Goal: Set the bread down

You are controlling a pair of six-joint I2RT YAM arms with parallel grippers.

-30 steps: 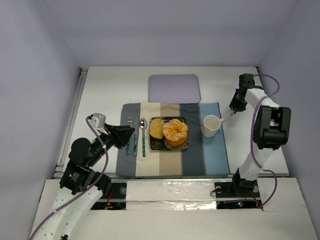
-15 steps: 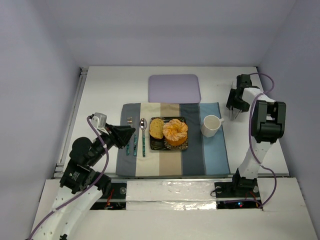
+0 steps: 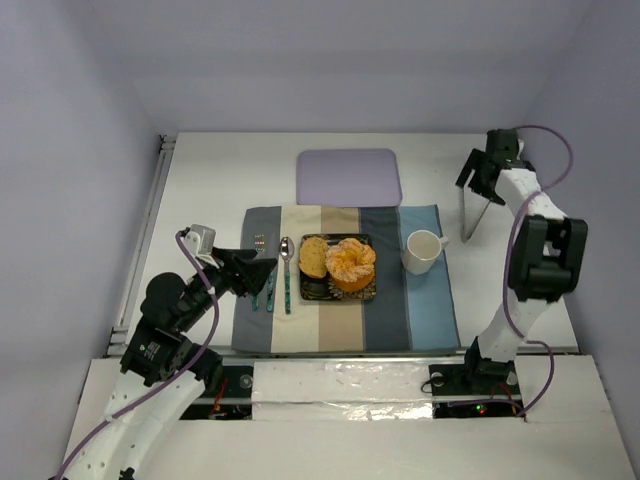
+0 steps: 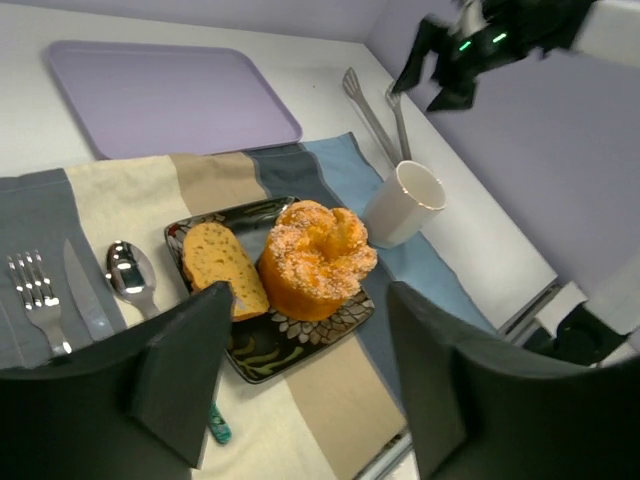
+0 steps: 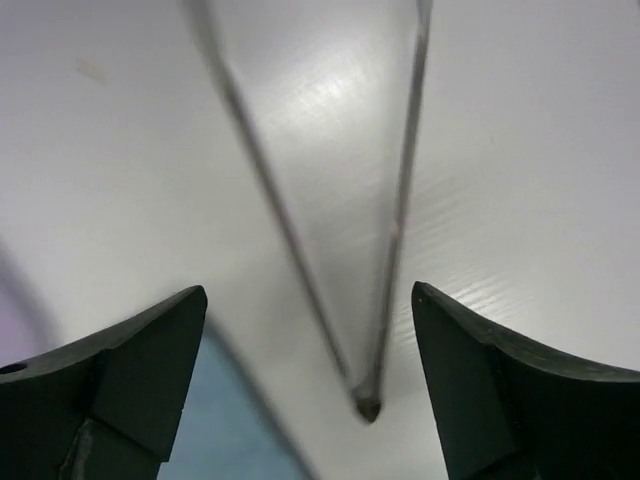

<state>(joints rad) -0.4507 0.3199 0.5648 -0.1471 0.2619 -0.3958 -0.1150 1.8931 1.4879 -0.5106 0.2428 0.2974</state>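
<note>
Basically done: bread is on the plate

The small golden-yellow slice of bread with a browner crust [image 4: 224, 268] lies flat on the left half of the square black patterned plate [image 3: 320, 291]. It sits right beside the bigger round sugar-topped bun [image 4: 315, 258] and seems to touch it. The plate is in the middle of the striped cloth placemat [image 3: 400, 300], with a metal spoon [image 3: 286, 250] to its left and a white ceramic mug [image 3: 422, 250] to its right.

The left hand [image 3: 262, 272] has its fingers spread wide with nothing between them. It hovers over the placemat's left edge, aimed at the plate, well short of the bread.

The right hand [image 5: 307, 295] is also wide and empty, up over the far right of the white worktop [image 3: 220, 180]. Thin metal tongs [image 3: 464, 215] form a V below it, and neither finger touches them. They look to be lying on the worktop, but I can't be fully sure.

My read: the placing step is complete. The bread is down and nothing grips it. It is not on the lavender rectangular tray [image 3: 349, 177]. The task names no target, so I take the plate as the spot. What's left, if anything, is backing both arms off.
</note>
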